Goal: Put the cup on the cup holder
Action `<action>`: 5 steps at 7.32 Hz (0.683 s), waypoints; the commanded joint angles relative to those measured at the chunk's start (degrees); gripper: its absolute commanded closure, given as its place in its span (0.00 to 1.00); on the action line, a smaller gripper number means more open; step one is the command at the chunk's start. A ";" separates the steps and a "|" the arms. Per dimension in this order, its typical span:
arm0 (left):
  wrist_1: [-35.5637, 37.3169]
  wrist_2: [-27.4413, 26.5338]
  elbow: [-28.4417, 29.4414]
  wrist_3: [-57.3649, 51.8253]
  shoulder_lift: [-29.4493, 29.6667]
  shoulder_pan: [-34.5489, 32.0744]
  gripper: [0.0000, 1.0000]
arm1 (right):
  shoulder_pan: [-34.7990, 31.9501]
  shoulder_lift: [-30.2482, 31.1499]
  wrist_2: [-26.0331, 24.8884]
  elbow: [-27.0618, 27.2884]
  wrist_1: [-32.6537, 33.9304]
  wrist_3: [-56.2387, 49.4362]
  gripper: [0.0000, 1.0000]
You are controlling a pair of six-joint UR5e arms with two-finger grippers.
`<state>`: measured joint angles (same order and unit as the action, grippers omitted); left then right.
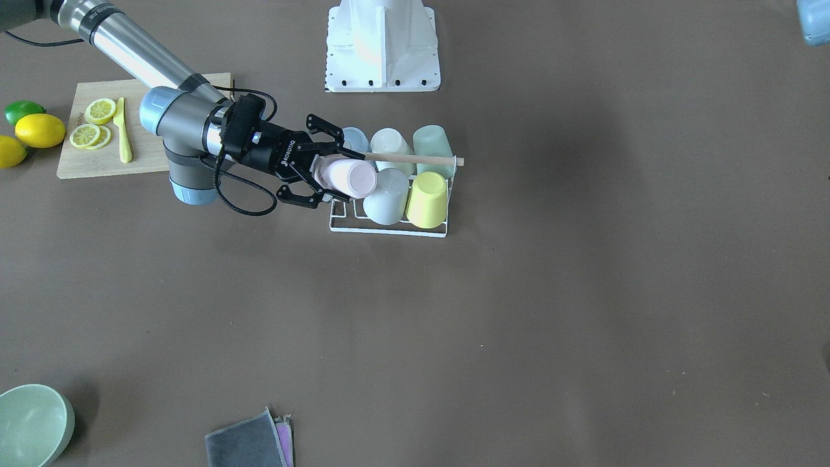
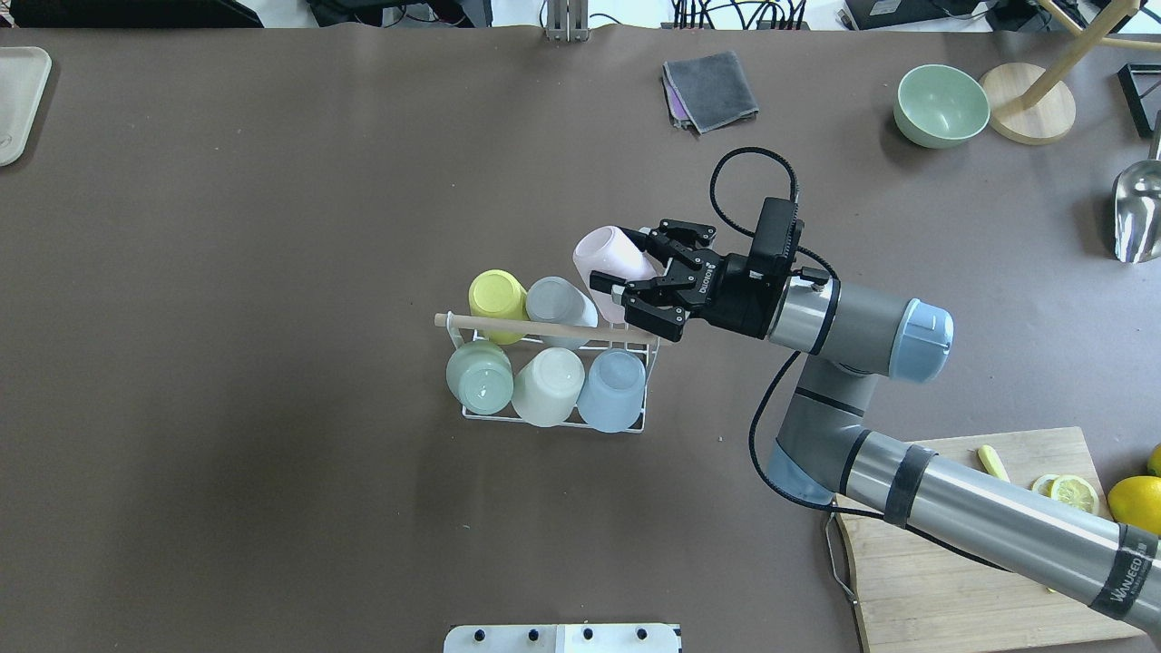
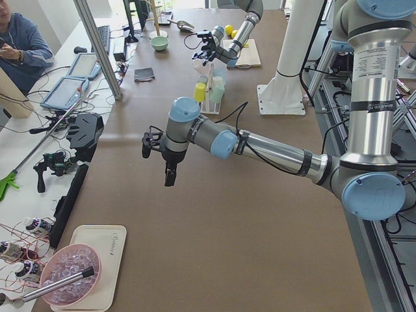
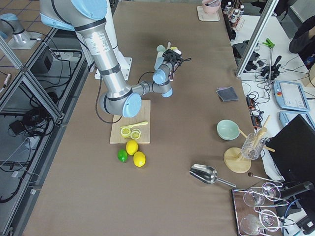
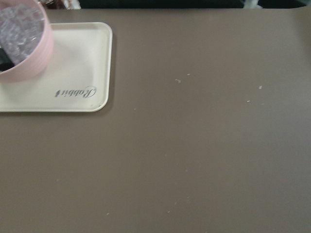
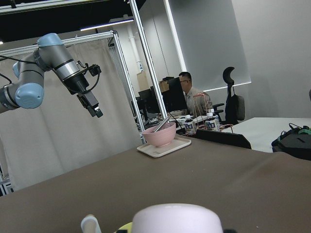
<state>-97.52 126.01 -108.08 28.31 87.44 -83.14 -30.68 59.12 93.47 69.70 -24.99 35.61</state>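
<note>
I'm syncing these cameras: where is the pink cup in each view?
Front-facing: pink cup centre-left, at left end of cup holder.
Overhead: centre, at its far-right corner.
Exterior left: far top.
Exterior right: top centre.
Left wrist: not visible.
Right wrist: bottom edge, blurred.
Shared landmark: the cup holder.

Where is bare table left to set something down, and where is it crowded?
Bare: the wide stretch from the tray to the cup holder, and the strip between cup holder and white base plate. Crowded: at the right gripper holding the pink cup, and by the cutting board.
</note>
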 commanded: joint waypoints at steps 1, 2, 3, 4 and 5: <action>9.60 2.22 1.02 -9.02 -0.60 -3.51 0.02 | 0.01 0.38 -0.13 0.09 -0.94 0.07 0.76; 9.71 2.31 1.98 -9.06 -0.69 -4.12 0.02 | -0.08 0.56 -0.30 0.09 -1.99 0.07 0.01; 9.71 2.39 2.95 -9.06 -1.13 -5.17 0.02 | 0.00 0.82 -0.39 0.09 -2.26 0.16 0.00; 9.71 2.92 3.22 -9.06 -1.13 -5.27 0.02 | -0.08 0.82 -0.39 0.09 -2.26 0.16 0.00; 9.54 9.27 5.40 -9.06 -1.13 -5.36 0.02 | -0.08 0.82 -0.39 0.09 -2.26 0.16 0.00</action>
<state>-87.92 130.51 -104.49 19.31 86.36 -88.26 -30.74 59.90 93.09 69.78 -27.17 35.76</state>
